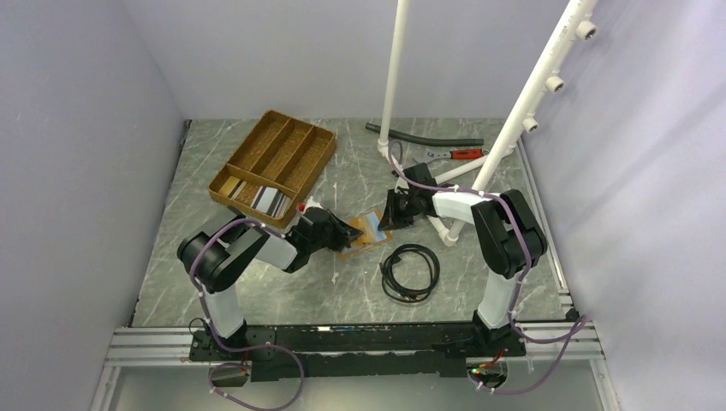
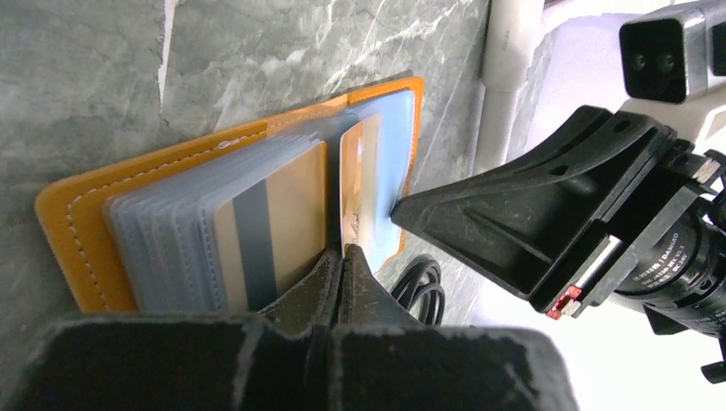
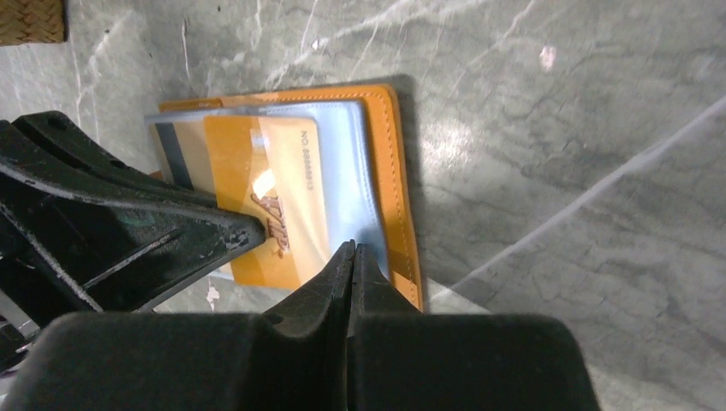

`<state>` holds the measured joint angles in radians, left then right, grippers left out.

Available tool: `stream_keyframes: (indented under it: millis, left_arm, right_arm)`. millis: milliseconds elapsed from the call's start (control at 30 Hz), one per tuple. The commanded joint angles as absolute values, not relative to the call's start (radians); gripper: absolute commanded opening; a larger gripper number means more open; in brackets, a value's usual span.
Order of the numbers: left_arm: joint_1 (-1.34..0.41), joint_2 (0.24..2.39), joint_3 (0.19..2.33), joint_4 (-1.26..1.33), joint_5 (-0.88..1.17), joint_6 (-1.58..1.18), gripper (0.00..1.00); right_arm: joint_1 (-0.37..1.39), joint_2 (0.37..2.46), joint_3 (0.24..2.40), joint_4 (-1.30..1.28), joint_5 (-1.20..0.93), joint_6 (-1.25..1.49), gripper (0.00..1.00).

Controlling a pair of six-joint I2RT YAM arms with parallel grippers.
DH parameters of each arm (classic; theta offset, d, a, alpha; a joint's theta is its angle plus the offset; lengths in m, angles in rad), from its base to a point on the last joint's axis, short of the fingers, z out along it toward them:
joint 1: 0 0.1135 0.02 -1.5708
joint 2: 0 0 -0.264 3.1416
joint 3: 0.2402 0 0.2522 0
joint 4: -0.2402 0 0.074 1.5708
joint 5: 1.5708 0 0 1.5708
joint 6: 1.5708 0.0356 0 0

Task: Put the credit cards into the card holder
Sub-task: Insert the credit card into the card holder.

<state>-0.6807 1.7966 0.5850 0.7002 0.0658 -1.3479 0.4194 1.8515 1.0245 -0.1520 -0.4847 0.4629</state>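
Note:
The orange card holder (image 1: pixel 366 233) lies open on the table, with its blue-grey sleeves (image 2: pixel 163 231) fanned out. A card with a grey stripe (image 2: pixel 257 231) sits in one sleeve. My left gripper (image 2: pixel 344 250) is shut on the near edge of a gold credit card (image 3: pixel 270 193), which lies partly inside a blue sleeve (image 3: pixel 351 171) on the holder's other half. My right gripper (image 3: pixel 353 248) is shut, and its tips rest on that sleeve's edge beside the gold card. In the top view the two grippers meet over the holder, left (image 1: pixel 349 229) and right (image 1: pixel 392 214). More cards (image 1: pixel 267 199) lie in the wooden tray.
A brown wooden compartment tray (image 1: pixel 287 145) stands at the back left. A coiled black cable (image 1: pixel 411 272) lies just in front of the holder. White pipes (image 1: pixel 514 111), a black hose (image 1: pixel 424 137) and a red-handled adjustable wrench are at the back right.

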Motion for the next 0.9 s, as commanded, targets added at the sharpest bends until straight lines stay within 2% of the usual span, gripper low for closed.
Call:
stream_keyframes:
  millis: [0,167,233,367,467,567,700,867]
  left_arm:
    - [-0.692,1.874,0.546,0.753,0.022,-1.356,0.0]
    - [-0.699,1.905,0.575,0.716,0.053,-1.354,0.02]
    - [-0.705,1.884,0.608,0.602,0.063,-1.326,0.13]
    - [-0.718,1.81,0.691,0.318,0.051,-1.248,0.47]
    - [-0.721,1.77,0.753,0.126,0.05,-1.2,0.59]
    - [-0.724,1.755,0.787,0.028,0.066,-1.168,0.65]
    - [-0.725,1.765,0.857,-0.074,0.072,-1.12,0.66]
    - [-0.725,1.802,0.899,-0.061,0.086,-1.088,0.44]
  right_arm:
    - [0.429,1.804,1.047,-0.26,-0.435,0.417,0.0]
    - [0.43,1.806,1.07,-0.306,-0.384,0.332,0.11]
    - [0.429,1.816,1.072,-0.308,-0.383,0.323,0.13]
    - [0.429,1.82,1.077,-0.312,-0.382,0.313,0.17]
    - [0.428,1.817,1.092,-0.336,-0.361,0.296,0.18]
    - [0.428,1.812,1.105,-0.358,-0.34,0.285,0.16]
    - [0.427,1.807,1.104,-0.355,-0.335,0.286,0.14]
    - [0.425,1.836,1.109,-0.341,-0.36,0.293,0.01]
